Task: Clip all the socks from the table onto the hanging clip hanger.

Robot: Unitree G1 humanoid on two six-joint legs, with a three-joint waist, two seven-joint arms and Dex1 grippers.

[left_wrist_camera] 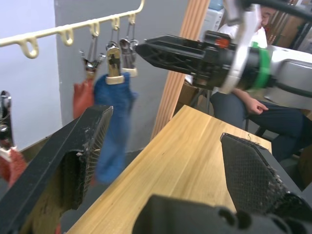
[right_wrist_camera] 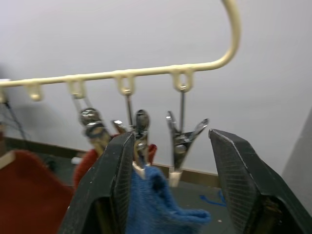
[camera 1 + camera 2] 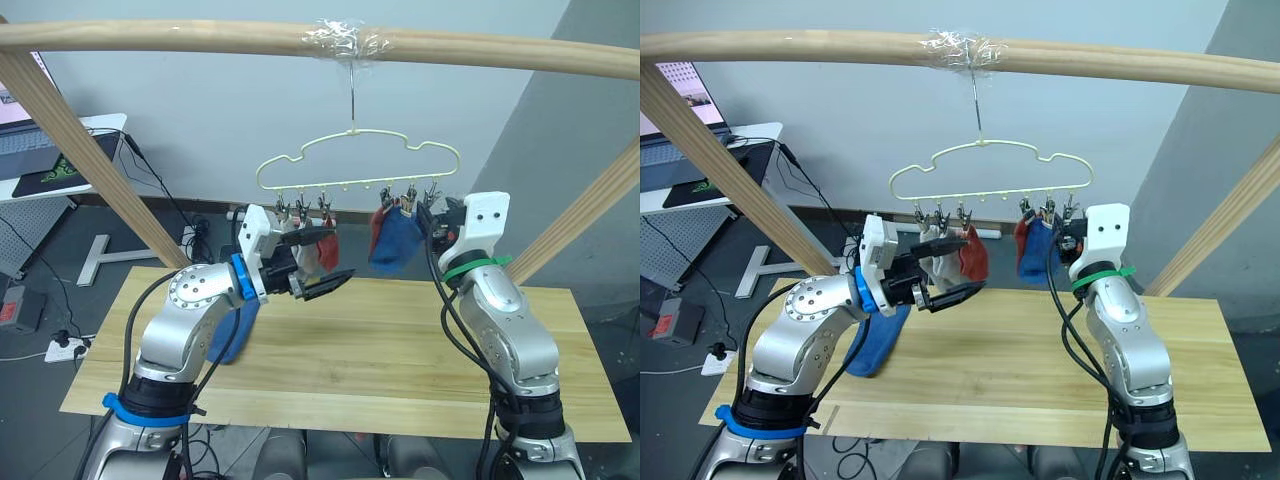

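Note:
The pale yellow-green clip hanger hangs by its hook from the wooden bar. At its left clips hang a light grey sock and a rust-red sock. A second rust-red sock and a blue sock hang at the right. Another blue sock lies on the table, partly under my left arm. My left gripper is open just in front of the left socks, holding nothing. My right gripper is open, its fingers either side of an empty metal clip beside the hung blue sock.
The thick wooden bar spans the top, with slanted wooden posts at both sides. A white desk with a laptop stands far left. A seated person is beyond the table.

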